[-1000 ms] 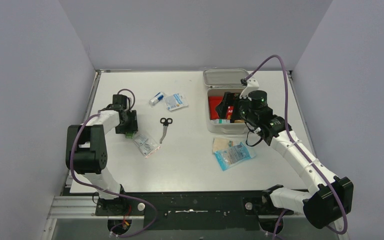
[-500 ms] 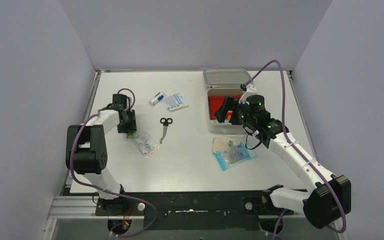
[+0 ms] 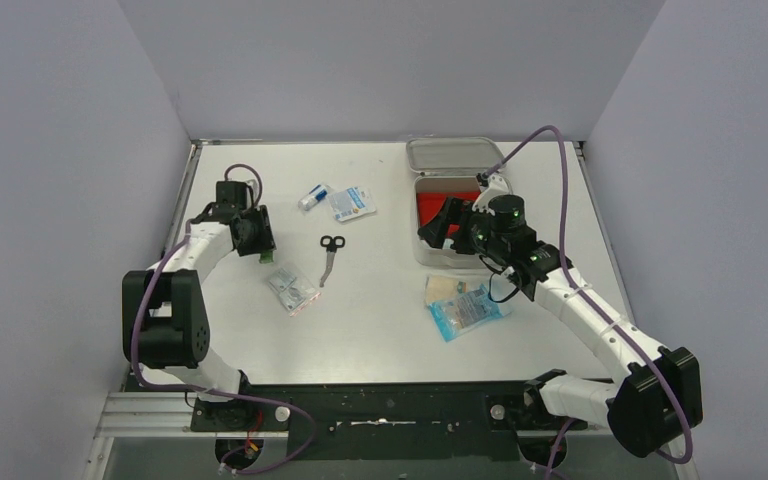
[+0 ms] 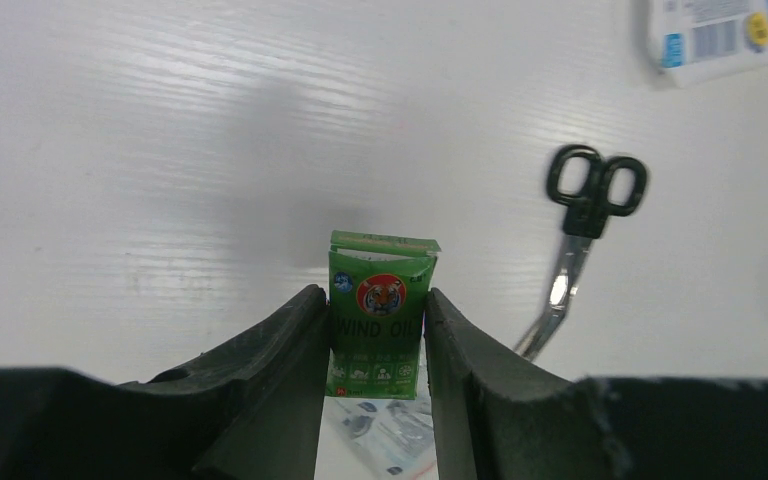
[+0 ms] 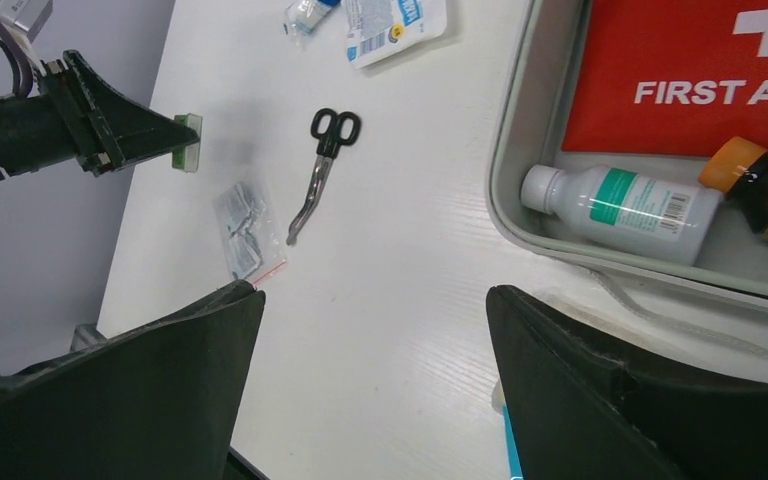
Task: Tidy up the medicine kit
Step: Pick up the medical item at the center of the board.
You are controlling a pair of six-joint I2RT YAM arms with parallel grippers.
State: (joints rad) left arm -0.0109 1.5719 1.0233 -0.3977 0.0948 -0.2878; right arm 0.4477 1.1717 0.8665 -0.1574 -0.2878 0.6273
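**Desk:** What's the frame, biggest thing first?

**Photographer:** The medicine kit (image 3: 450,157) — pale box, lid thrown back — sits at upper right of the table (image 3: 380,330) in the overhead view. The right claw (image 5: 375,295) hovers at the kit's left edge, jaws spread wide, holding nothing.

**Desk:** And the other arm?

**Photographer:** At the left of that view, well apart from the kit, the left claw (image 4: 375,295) is closed partway on a small green carton (image 4: 380,330), pinching its two side faces. The carton's long axis runs along the fingers, top end pointing away from the wrist.

**Desk:** So which way must it travel?

**Photographer:** Rightward across the frame, by my reading, past the scissors (image 3: 330,255), which lie between claw and kit. The right arm is much the nearer to the box, but the left one has the load.

**Desk:** Anything legible?

**Photographer:** The red pouch (image 5: 700,70) inside the kit reads "FIRST AI", cropped by the frame edge, beside part of a white cross. Below it lie a white bottle (image 5: 615,198) with a green label — print too small to read — and an amber bottle (image 5: 765,195) with an orange cap. The carton says "WIND OIL" under a tiger-head roundel. A blue-and-white sachet (image 3: 352,203) at upper centre carries a barcode. Its text is unreadable.
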